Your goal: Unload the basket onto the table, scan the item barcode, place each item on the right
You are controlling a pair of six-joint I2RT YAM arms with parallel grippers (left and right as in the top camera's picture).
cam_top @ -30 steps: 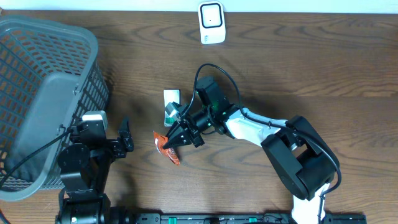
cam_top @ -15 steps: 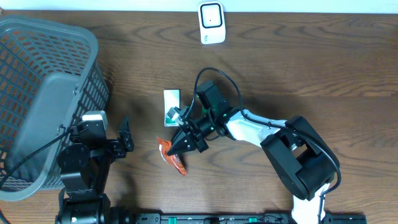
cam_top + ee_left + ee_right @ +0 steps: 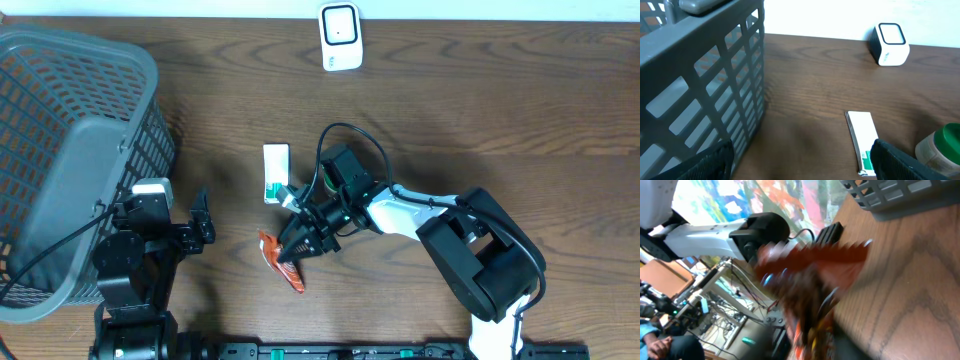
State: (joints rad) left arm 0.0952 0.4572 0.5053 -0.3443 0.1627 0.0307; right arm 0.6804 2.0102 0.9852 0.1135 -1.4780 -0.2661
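Right gripper [image 3: 292,252]: tips on orange packet [image 3: 291,276], lower centre of overhead frame; released or still pinching, cannot tell, wrist view blurred. Left gripper [image 3: 203,222]: spread wide, empty, lower left beside basket [image 3: 60,60].
Count: one packet, one white box [image 3: 275,165], one scanner [image 3: 340,37], one basket.
Packet crinkly foil, zigzag edge. Box flat, green end. Scanner rounded white, top centre. Basket grey plastic lattice. Table [image 3: 500,100] dark woodgrain.

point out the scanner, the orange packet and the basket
scanner [image 3: 340,37], overhead view, middle of its white face
orange packet [image 3: 291,277], overhead view, its lower end
basket [image 3: 60,90], overhead view, grey mesh wall
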